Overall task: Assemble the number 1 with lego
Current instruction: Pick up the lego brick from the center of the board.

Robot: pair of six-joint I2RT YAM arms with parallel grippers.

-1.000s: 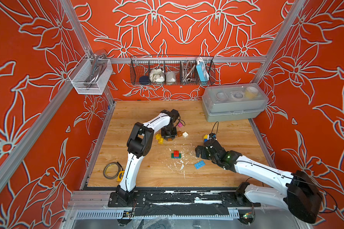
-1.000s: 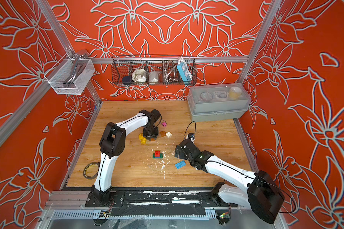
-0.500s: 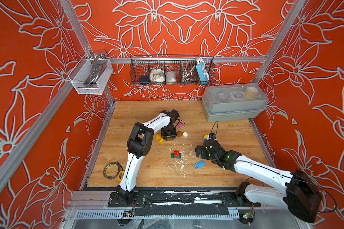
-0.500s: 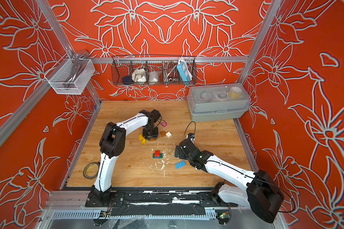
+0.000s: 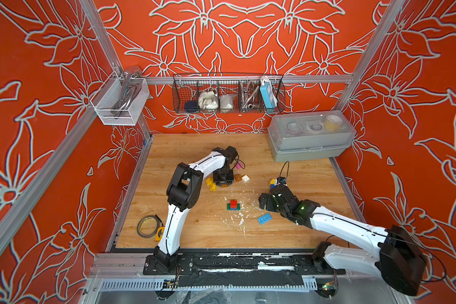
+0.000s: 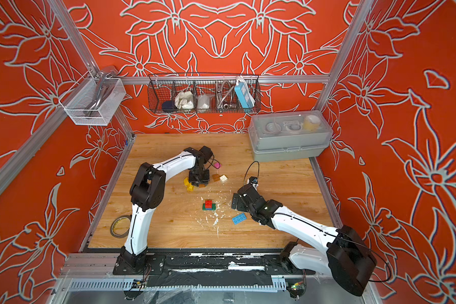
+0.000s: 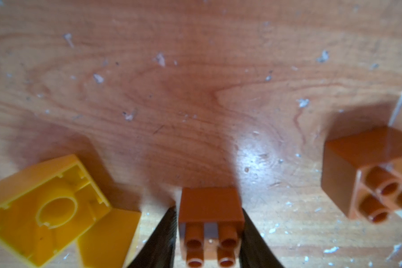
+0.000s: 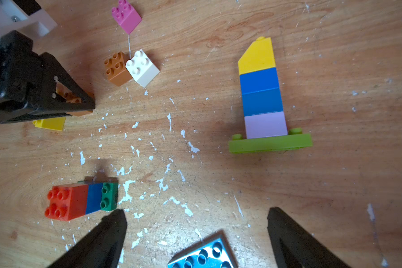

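Picking up a loose brick is, I am judging, the step in hand: my left claw (image 7: 208, 214) is standing part open around the brown brick (image 7: 209, 201), studs facing up, near the middle of the worktop (image 7: 195, 81), beside a yellow brick (image 7: 47, 208). Next I am expecting to need a closing of the claw, then a straight lift. My right claw (image 8: 196, 211) is hanging spread above the light blue plate (image 8: 202, 255), nearer the front edge.
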